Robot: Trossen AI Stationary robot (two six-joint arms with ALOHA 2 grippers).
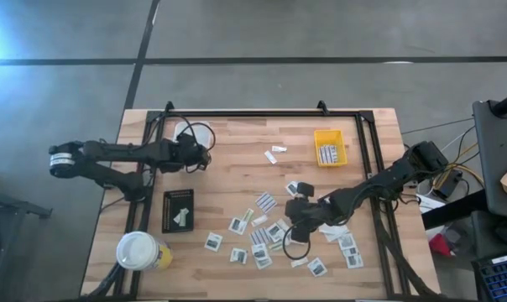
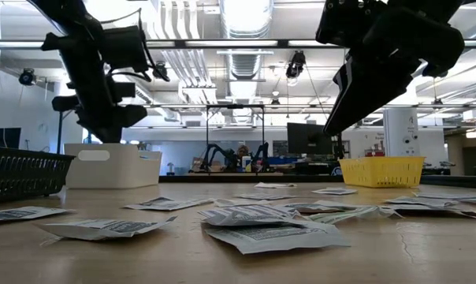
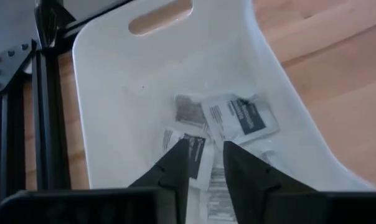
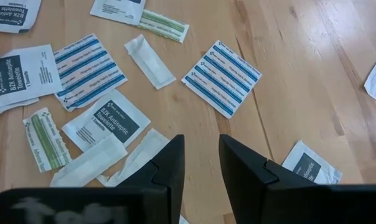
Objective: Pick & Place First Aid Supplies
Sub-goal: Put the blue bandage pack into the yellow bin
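**Operator:** Right gripper first: its fingers are parted with nothing between them, and I have it hovering over the scatter of small flat white packets on the pale wooden surface.

**Spotter:** Which piece lies closest to it?

**Operator:** From the right wrist view, a white antiseptic towelette packet with a dark printed patch sits just to one side of the fingers, and a blue-striped bandage packet lies farther ahead. The striped one's long axis runs on a diagonal to the fingers, so I judge a wrist turn would be needed to span its short side.

**Spotter:** And the left arm?

**Operator:** Left gripper is released too, poised above the white plastic tray with a slot handle at the far left of the surface. Several packets already lie in that tray, directly beneath the fingers, none of them held.

**Spotter:** So which arm takes the next packet?

**Operator:** The right one. It is over the pile, while the left is well apart from it. The small yellow bin is on the right arm's side as well.
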